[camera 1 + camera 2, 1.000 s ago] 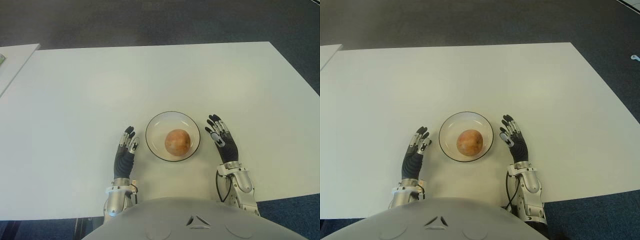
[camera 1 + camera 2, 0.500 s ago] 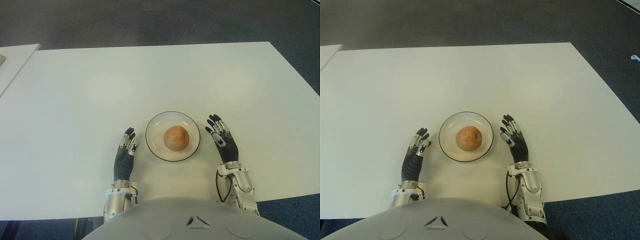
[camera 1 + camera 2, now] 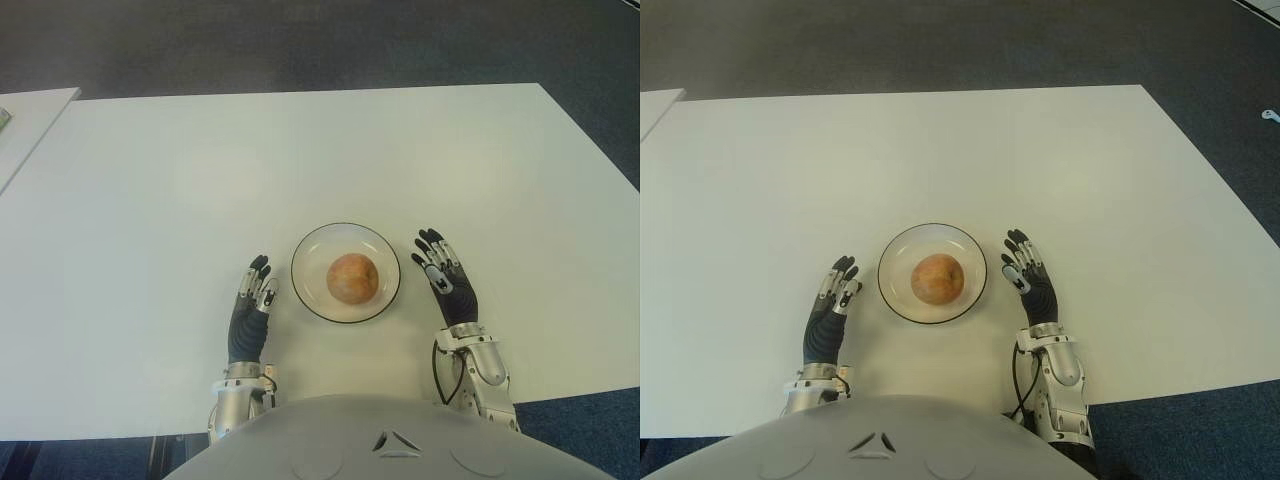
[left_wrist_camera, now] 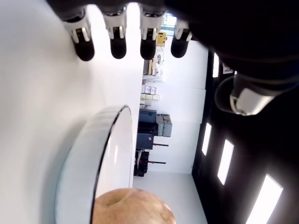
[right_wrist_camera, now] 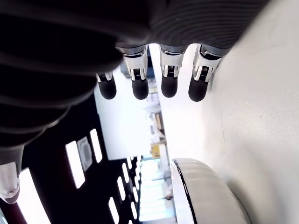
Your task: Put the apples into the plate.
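One orange-red apple (image 3: 351, 278) lies in the shallow white plate (image 3: 311, 252) with a dark rim, near the table's front edge. My left hand (image 3: 253, 300) is just left of the plate, fingers straight and spread, holding nothing. My right hand (image 3: 444, 275) is just right of the plate, also open and empty. In the left wrist view the plate's rim (image 4: 100, 154) and the apple (image 4: 133, 206) show beyond my outstretched fingertips (image 4: 117, 47). The right wrist view shows the plate's rim (image 5: 187, 196) past four straight fingertips (image 5: 169, 86).
The white table (image 3: 300, 150) stretches wide behind the plate. A second white tabletop (image 3: 25, 120) stands at the far left. Dark carpet (image 3: 320, 40) lies beyond the table's far edge.
The apple has rolled slightly in the plate, from lower right of centre toward the middle. My left hand has drawn back a little; the right hand has stayed put.
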Robot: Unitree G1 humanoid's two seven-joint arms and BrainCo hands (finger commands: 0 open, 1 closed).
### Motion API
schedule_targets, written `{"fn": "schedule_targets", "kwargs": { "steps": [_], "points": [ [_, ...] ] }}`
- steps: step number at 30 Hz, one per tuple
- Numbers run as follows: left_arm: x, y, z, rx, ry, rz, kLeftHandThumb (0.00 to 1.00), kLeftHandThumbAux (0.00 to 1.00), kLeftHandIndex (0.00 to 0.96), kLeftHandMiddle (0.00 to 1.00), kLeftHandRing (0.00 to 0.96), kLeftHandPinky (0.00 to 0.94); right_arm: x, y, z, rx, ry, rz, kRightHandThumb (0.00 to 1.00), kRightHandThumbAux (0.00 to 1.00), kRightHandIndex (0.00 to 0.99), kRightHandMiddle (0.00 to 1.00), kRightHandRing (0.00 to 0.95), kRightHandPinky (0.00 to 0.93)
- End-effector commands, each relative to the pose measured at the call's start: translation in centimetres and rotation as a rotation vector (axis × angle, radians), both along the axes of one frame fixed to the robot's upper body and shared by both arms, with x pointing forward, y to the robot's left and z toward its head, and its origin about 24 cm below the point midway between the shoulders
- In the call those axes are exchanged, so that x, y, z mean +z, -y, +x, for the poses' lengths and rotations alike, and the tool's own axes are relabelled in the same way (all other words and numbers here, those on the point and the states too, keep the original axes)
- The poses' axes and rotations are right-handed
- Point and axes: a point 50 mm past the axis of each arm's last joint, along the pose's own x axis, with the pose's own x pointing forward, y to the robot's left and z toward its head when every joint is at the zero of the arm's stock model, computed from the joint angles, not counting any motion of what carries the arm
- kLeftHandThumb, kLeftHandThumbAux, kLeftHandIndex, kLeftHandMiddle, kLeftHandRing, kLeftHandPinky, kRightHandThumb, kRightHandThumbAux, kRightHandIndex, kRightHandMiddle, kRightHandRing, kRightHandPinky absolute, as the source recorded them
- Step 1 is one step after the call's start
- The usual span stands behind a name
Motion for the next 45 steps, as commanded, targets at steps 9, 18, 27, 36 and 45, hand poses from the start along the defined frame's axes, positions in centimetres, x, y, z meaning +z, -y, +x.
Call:
{"fn": "schedule_targets", "kwargs": {
  "steps": [9, 18, 27, 36, 45],
  "points": [
    [-0.1, 0.33, -0.24, -0.018, 0.001, -0.02, 0.064, 0.407, 0.028, 0.04, 0.037, 0.066, -0.95, 0.26, -0.79, -0.006, -0.074, 0.001, 0.119, 0.501, 0.015, 0.0, 0.0, 0.0],
    [-0.02, 0.37, -0.32, -0.019, 0.002, -0.016, 0.061, 0.41, 0.034, 0.051, 0.05, 0.077, -0.97, 0.29, -0.77, -0.006, -0.076, 0.001, 0.108, 0.505, 0.006, 0.0, 0.0, 0.0],
    [-0.02, 0.35, -0.33, -0.008, 0.005, -0.012, 0.06, 0.401, 0.038, 0.056, 0.052, 0.074, -1.01, 0.26, -0.82, -0.005, -0.085, 0.013, 0.112, 0.512, 0.009, 0.0, 0.0, 0.0],
    [-0.66, -0.32, -0.28, 0.027, 0.01, -0.043, 0.069, 0.357, 0.064, 0.071, 0.058, 0.086, -1.03, 0.14, -0.78, -0.006, -0.089, 0.027, 0.126, 0.512, 0.024, 0.0, 0.0, 0.0],
    [-0.7, 0.13, -0.3, 0.022, 0.018, -0.095, 0.079, 0.367, 0.053, 0.067, 0.052, 0.068, -1.08, 0.15, -0.76, -0.012, -0.095, 0.041, 0.136, 0.508, 0.034, 0.004, 0.0, 0.0]
  ]
}}
